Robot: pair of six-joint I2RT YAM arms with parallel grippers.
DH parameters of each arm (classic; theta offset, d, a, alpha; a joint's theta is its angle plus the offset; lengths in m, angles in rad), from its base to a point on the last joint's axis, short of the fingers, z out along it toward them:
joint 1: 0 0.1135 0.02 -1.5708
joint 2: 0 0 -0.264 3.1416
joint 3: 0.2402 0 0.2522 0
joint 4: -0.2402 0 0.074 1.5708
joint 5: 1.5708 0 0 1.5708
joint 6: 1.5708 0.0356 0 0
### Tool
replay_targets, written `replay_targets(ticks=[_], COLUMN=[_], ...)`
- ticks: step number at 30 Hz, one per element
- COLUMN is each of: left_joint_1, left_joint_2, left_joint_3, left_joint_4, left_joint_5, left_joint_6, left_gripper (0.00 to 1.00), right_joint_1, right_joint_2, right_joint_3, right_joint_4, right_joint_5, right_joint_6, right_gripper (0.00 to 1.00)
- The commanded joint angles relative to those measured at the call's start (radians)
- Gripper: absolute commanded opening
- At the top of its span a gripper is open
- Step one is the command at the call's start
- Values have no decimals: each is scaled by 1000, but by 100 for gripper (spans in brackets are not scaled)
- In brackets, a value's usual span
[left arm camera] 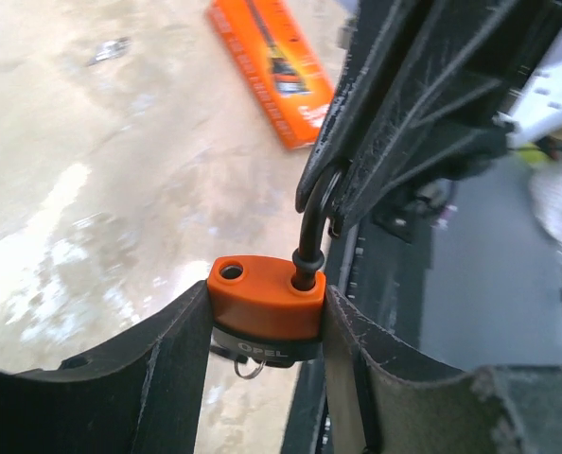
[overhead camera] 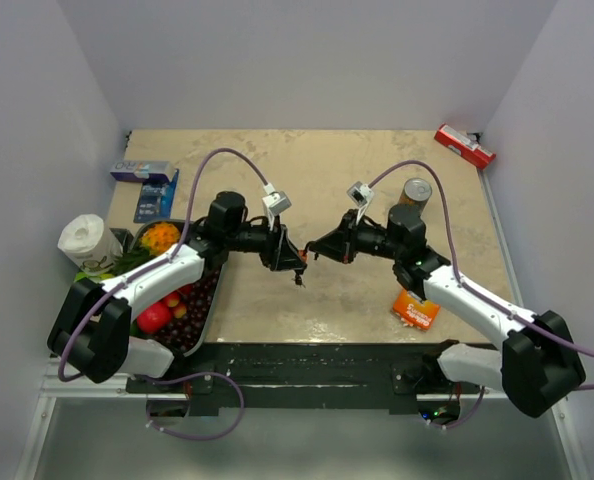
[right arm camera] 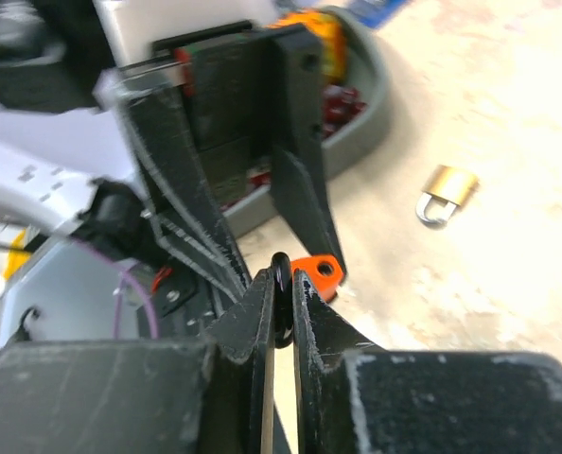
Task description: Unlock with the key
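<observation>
The padlock (left arm camera: pixel 267 303) has a smooth orange cover, plastic by the look of it, with a soft sheen. Its shackle (left arm camera: pixel 308 227) is smooth, glossy black. The left gripper's fingers (left arm camera: pixel 167 369) and the right gripper's fingers (right arm camera: pixel 253 322) are matt black and grainy, with pale scuffed edges. The table (left arm camera: pixel 92 189) is beige, stone-patterned and glossy. A second padlock (right arm camera: pixel 448 189) is blurred but looks like polished brass.

Grey fruit tray (right arm camera: pixel 371 109), tin can (overhead camera: pixel 415 191), orange packet (overhead camera: pixel 416 310), red box (overhead camera: pixel 465 146)

Table between tray (overhead camera: pixel 213 308) and can (overhead camera: pixel 415 190)
</observation>
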Motion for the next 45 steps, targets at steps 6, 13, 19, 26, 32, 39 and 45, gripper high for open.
replay_targets(ticks=[6, 13, 19, 26, 32, 39, 45], left_joint_1=[-39, -72, -91, -92, -91, -91, -89], left_joint_2=[51, 139, 231, 260, 263, 236, 164], left_joint_3=[104, 144, 196, 210, 213, 212, 199], left_joint_4=[-203, -276, -323, -322, -317, -316, -294], left_joint_5=[-481, -684, -699, -687, -652, -635, -650], left_joint_6=[57, 58, 75, 73, 75, 80, 90], left_gripper=[0, 0, 0, 32, 54, 70, 78], right_joint_1=[9, 9, 9, 9, 8, 0, -3], right_joint_2=[161, 316, 415, 509, 557, 583, 595], right_joint_3=[40, 29, 65, 111, 157, 174, 215], right_joint_4=[-110, -24, -46, -67, -92, -109, -191], right_joint_5=[293, 400, 452, 460, 436, 425, 494], right_joint_6=[57, 97, 54, 5, -32, -53, -108], right_gripper=[0, 0, 0, 0, 0, 0, 0])
